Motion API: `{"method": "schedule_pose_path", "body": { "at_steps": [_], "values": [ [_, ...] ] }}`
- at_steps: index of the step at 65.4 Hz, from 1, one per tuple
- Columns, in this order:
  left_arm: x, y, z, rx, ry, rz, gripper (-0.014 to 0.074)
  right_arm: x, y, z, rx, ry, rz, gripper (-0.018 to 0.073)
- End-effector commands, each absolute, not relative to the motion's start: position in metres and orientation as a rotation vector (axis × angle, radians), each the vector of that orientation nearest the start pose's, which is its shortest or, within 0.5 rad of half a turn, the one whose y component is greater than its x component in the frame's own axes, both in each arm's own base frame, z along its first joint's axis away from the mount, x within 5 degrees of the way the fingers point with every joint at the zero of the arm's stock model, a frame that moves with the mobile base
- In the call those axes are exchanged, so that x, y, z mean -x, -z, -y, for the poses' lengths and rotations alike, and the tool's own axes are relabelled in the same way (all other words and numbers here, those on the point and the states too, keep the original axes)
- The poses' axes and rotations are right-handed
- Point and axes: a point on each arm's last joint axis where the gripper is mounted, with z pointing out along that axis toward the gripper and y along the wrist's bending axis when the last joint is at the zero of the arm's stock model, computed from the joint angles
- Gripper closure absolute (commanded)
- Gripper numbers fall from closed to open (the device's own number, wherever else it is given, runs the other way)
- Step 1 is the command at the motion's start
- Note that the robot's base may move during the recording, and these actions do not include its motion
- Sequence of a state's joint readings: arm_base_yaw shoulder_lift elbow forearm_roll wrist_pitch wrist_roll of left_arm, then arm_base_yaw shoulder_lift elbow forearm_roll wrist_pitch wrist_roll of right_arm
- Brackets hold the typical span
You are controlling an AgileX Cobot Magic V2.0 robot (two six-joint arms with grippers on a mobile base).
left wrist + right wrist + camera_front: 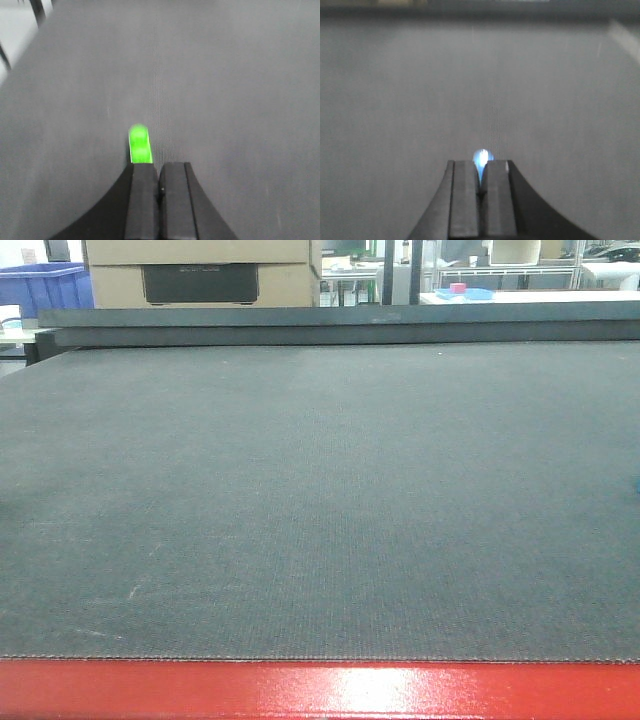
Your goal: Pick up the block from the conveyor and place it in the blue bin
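Block absent from every view, so its place cannot be given. The left gripper (159, 166) hangs low over the belt with its dark fingers pressed together and empty, a bright green tab (139, 145) jutting from the tip of one finger. The right gripper (481, 163) is likewise closed, with a small blue-white glint (481, 157) at the seam, too blurred to identify. Beneath both runs the conveyor (320, 500), its dark grey woven belt bare from the glossy red frame (320, 692) at the near edge to the far rail. A dark sliver (636, 485) at the right edge is too small to read. Beyond the belt, a blue bin (40, 288) stands at far left beside cardboard boxes (200, 270), and a pink object (458, 287) sits on a table at far right. Any block arriving is likely small, stiff and light. The jaws must first open, then pinch it across two flat opposite faces near mid-height.
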State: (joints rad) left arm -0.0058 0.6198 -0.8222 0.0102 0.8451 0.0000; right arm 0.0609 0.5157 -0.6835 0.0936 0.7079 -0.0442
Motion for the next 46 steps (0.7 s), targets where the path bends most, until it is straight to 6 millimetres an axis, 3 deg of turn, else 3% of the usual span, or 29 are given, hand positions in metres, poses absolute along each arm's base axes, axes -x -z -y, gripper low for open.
{"method": "schedule_pose_path", "body": {
  "at_steps": [1, 14, 32, 37, 46],
  "values": [
    [-0.125, -0.362, 0.001, 0.006, 0.008, -2.313, 0.0707, -0.114, -0.336, -0.012, 0.085, -0.107, -2.246, 0.0721],
    [-0.171, -0.342, 0.001, 0.007, 0.006, -2.543, 0.0707, -0.156, -0.322, -0.015, 0.1, -0.114, -2.562, 0.0721],
    [-0.214, -0.31, 0.004, 0.023, 0.048, -2.659, 0.0707, -0.211, -0.291, -0.018, 0.063, -0.128, -2.772, 0.0704],
    [-0.219, -0.304, 0.005, 0.031, 0.067, -2.687, 0.0707, -0.23, -0.289, -0.02, 0.064, -0.132, -2.826, 0.061],
    [-0.224, -0.298, 0.006, 0.041, 0.09, -2.715, 0.0707, -0.266, -0.285, -0.022, 0.063, -0.134, -2.862, 0.0314]
  ]
}}
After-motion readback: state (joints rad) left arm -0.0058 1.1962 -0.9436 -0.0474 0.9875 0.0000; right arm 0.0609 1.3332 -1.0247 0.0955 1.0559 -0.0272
